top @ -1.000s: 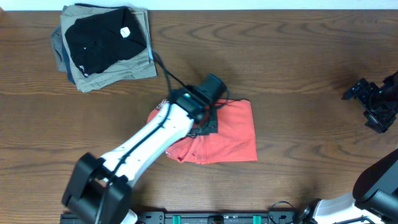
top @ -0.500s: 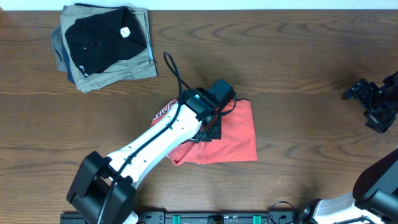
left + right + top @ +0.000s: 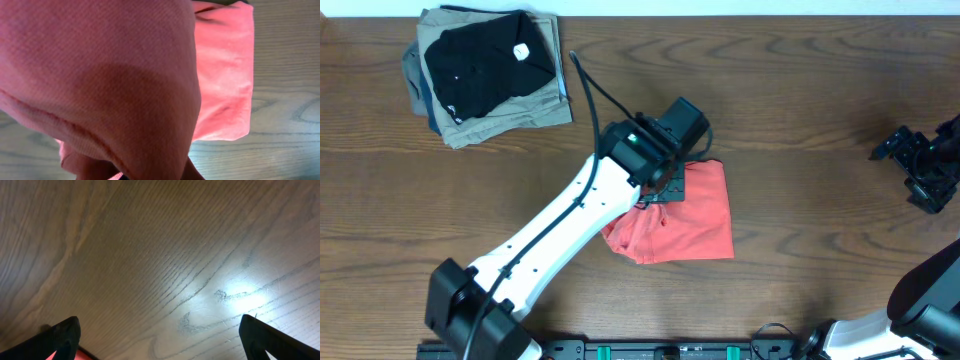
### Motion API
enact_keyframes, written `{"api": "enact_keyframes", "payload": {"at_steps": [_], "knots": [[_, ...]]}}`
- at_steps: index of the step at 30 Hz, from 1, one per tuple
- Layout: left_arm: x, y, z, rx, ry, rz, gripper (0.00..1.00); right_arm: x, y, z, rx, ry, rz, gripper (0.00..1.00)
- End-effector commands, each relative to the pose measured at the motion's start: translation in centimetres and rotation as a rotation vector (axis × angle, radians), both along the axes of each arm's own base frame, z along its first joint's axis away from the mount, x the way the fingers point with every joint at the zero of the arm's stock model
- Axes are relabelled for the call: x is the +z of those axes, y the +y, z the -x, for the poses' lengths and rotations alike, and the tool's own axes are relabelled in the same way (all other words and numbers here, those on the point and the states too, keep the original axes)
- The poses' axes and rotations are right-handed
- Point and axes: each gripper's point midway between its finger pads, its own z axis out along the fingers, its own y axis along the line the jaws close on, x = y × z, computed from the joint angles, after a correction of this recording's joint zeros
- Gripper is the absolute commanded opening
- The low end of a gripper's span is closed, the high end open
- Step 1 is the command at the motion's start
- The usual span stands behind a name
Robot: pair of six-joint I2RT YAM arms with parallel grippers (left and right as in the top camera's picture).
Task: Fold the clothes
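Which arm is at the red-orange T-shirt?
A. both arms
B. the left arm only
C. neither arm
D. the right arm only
B: the left pincer is shut on the T-shirt, whose red fabric fills its wrist view, while the right pincer stands open over bare table far to the side.

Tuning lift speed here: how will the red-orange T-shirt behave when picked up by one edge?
Probably floppy: the T-shirt hangs in a soft drape before the left wrist camera. Likely light, being thin knit. It may slide on the smooth table, dragging its folded layers askew.
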Motion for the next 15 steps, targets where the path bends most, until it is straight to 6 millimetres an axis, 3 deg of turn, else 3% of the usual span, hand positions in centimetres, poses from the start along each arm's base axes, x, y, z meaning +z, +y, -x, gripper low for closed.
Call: {"api": "enact_keyframes", "payload": {"at_steps": [1,7,15], "knots": [[-1.6,-1.3,0.2,-0.004,0.038,-0.01,0.06,0.9,-0.6,0.0,-0.009,-0.02,0.024,0.99],[-5.7,-4.2,1.4,-0.055,0.136,-0.02,0.06,0.9,-0.6,0.0,-0.009,-0.02,0.024,0.99],[-7.6,-7.3,1.5,-0.095,0.115,0.011,0.06,0.9,-0.6,0.0,-0.009,-0.02,0.024,0.99]]}}
